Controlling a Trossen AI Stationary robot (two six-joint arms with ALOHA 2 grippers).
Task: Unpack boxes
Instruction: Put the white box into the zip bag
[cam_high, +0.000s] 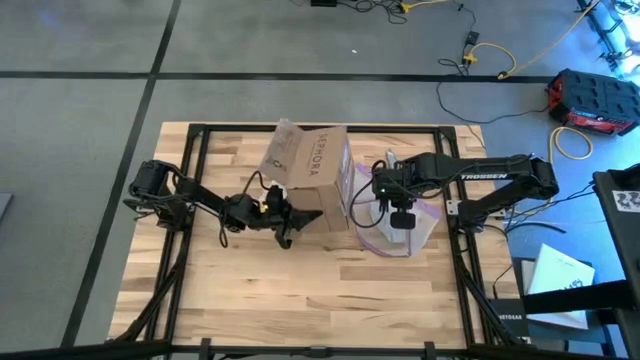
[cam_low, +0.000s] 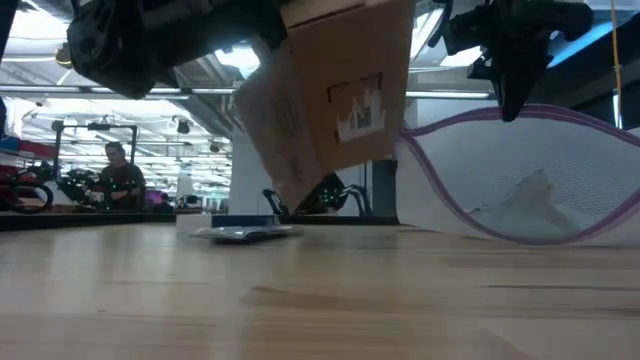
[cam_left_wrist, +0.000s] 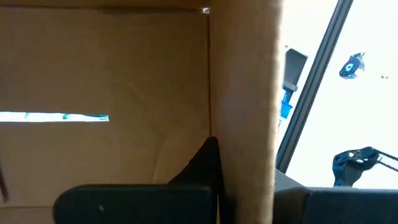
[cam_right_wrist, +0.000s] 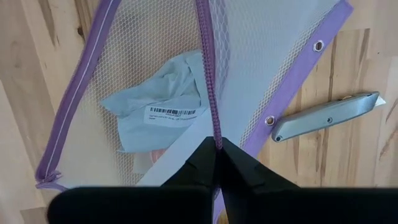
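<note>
Box (cam_high: 310, 165): brown cardboard, black lettering on top, lifted clear of the table (cam_high: 250, 290) and tilted, near the table's middle toward the far edge. My left gripper (cam_high: 285, 218) is pinched shut on its cardboard wall (cam_left_wrist: 245, 106). Mesh bag (cam_right_wrist: 155, 81): purple zip edge, just beside the box, pale labelled packet (cam_right_wrist: 158, 112) inside. My right gripper (cam_right_wrist: 216, 163) is pressed together on the purple zip. Grey knife (cam_right_wrist: 323, 116): flat on the wood beside the bag.
</note>
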